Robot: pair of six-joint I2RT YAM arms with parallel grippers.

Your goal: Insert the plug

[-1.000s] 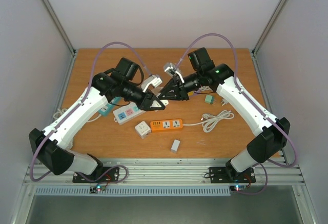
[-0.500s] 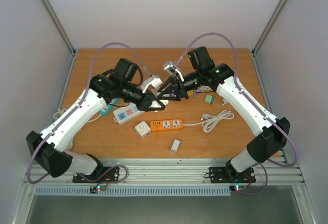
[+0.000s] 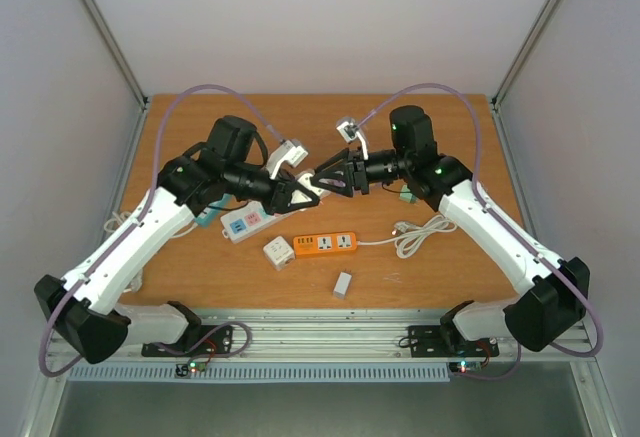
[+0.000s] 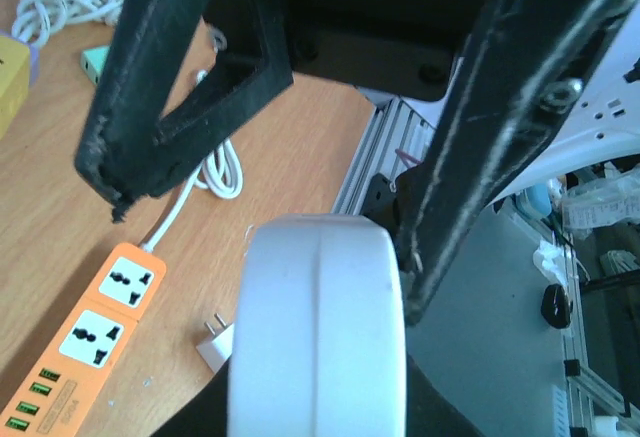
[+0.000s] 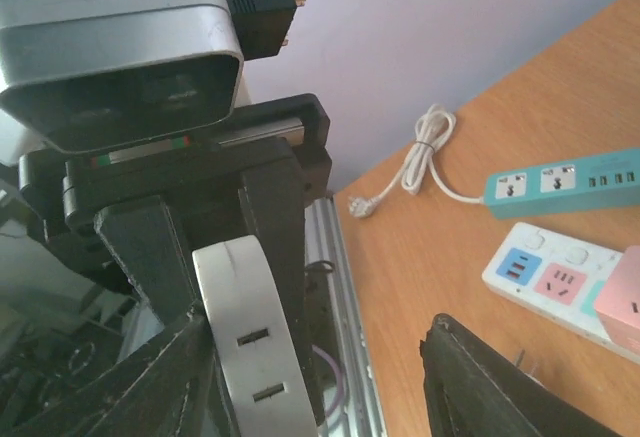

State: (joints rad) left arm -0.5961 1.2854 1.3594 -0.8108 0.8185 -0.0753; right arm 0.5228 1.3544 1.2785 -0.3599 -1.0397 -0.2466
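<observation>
**Mid-air transfer above the tabletop [image 3: 420, 277].** The left hand [image 3: 305, 191] is clamped on the white plug [image 4: 318, 327], which is raised clear of the tabletop at mid-frame in the top view. The right hand [image 3: 326, 174] straddles the plug with its jaws spread and grips nothing. Good practice here would be for the right hand to back straight away first, so it does not knock the plug. The left hand then turns the pins, hidden here, downward, squares them over a free socket, for instance on the orange power strip [image 3: 325, 245] at lower centre, and presses vertically.
</observation>
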